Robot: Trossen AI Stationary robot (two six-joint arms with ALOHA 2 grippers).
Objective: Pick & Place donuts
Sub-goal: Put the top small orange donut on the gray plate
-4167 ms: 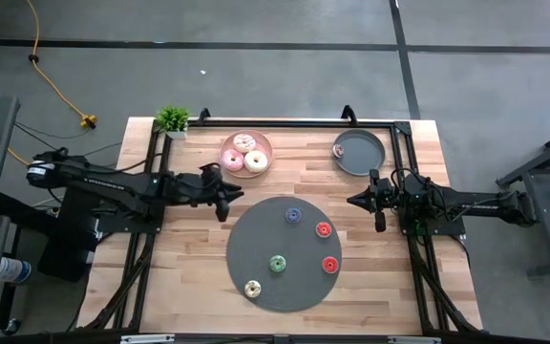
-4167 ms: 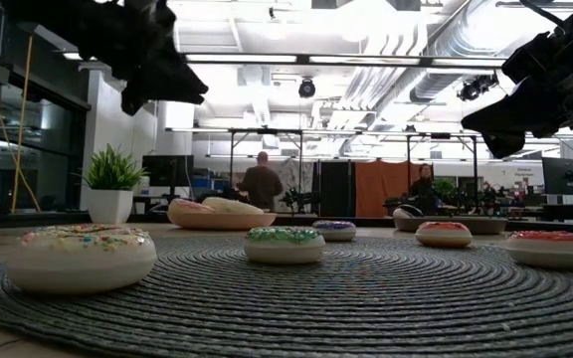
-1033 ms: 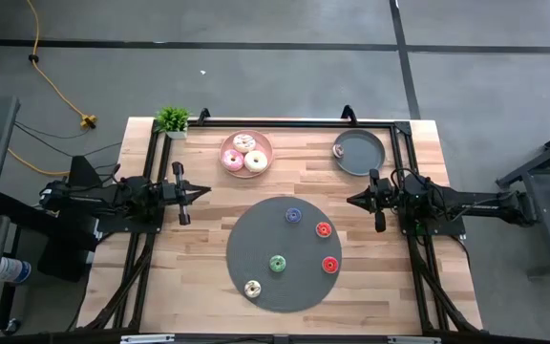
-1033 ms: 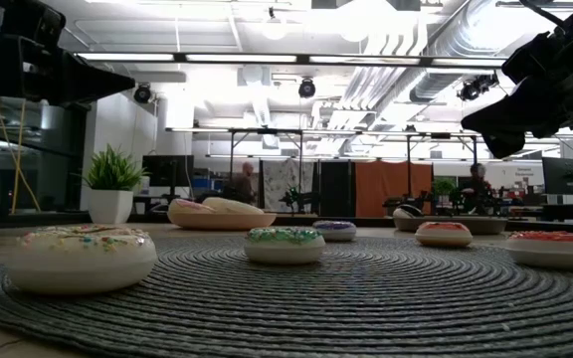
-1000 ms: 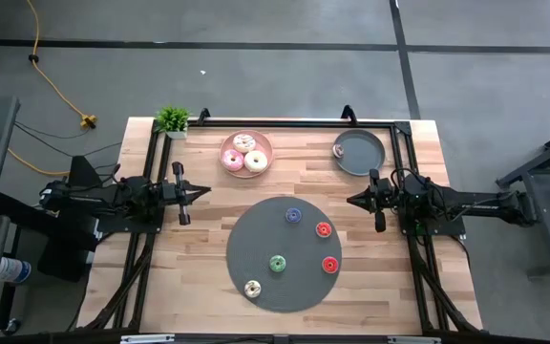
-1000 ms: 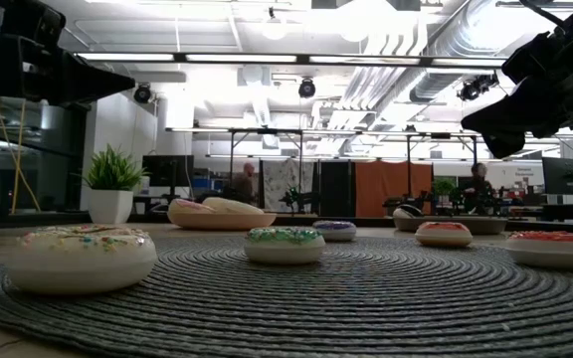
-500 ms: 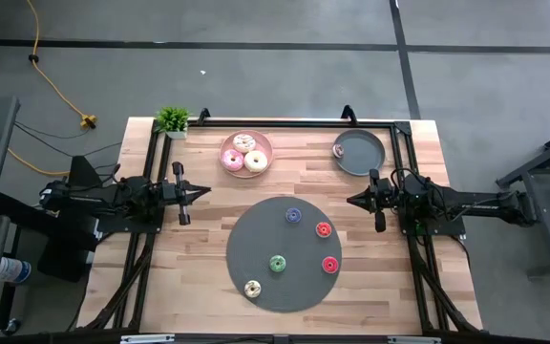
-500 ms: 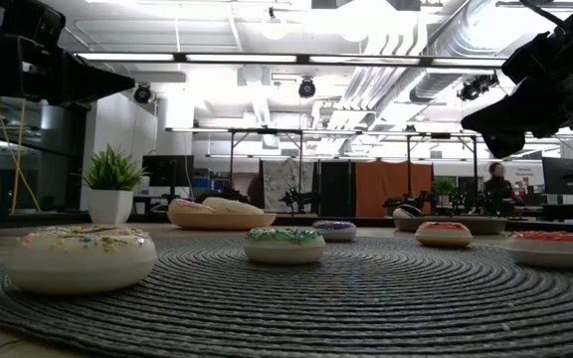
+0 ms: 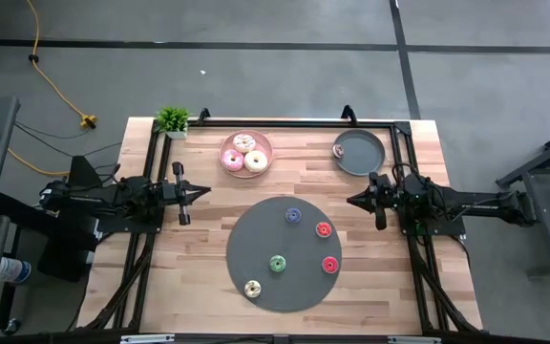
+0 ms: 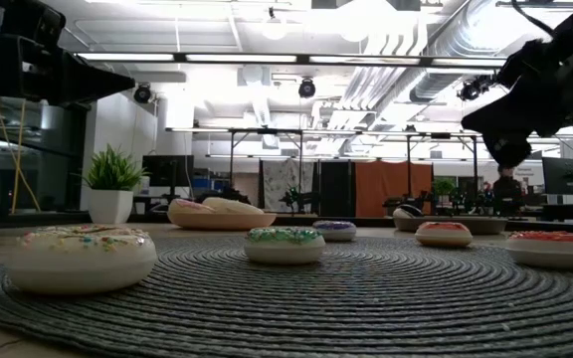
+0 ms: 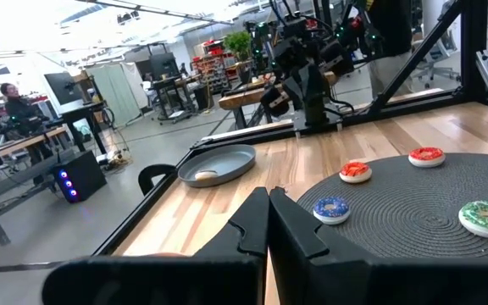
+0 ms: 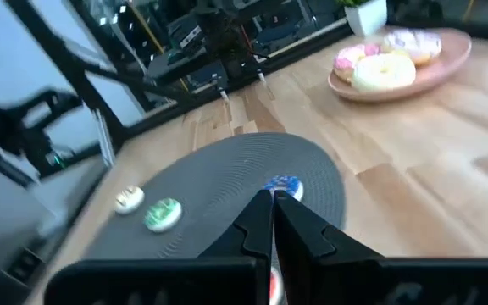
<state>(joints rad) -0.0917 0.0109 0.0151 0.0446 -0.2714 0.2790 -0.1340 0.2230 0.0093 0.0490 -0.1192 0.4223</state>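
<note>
Five small donuts lie flat on the big dark grey disc (image 9: 285, 287): blue (image 9: 293, 216), two red (image 9: 324, 229) (image 9: 329, 265), green (image 9: 277, 263) and cream (image 9: 252, 288). Three larger donuts, pink (image 9: 232, 160), white (image 9: 256, 161) and purple-frosted (image 9: 245, 142), rest on the pink plate (image 9: 264, 140). A small brown donut (image 9: 339, 150) sits in the grey plate (image 9: 366, 153). My left gripper (image 9: 205, 191) hovers shut above the table's left part, left of the disc. My right gripper (image 9: 350, 201) hovers shut near the disc's right far rim, below the grey plate.
A small potted plant (image 9: 172, 118) stands at the far left corner. A black frame (image 9: 275, 124) runs along the table's far and side edges. Bare wood lies between the plates and beside the disc. A person (image 10: 508, 184) shows in the room beyond the table.
My right gripper has only turned a little in place. My left arm has pulled back to the table's left side. No donut has moved.
</note>
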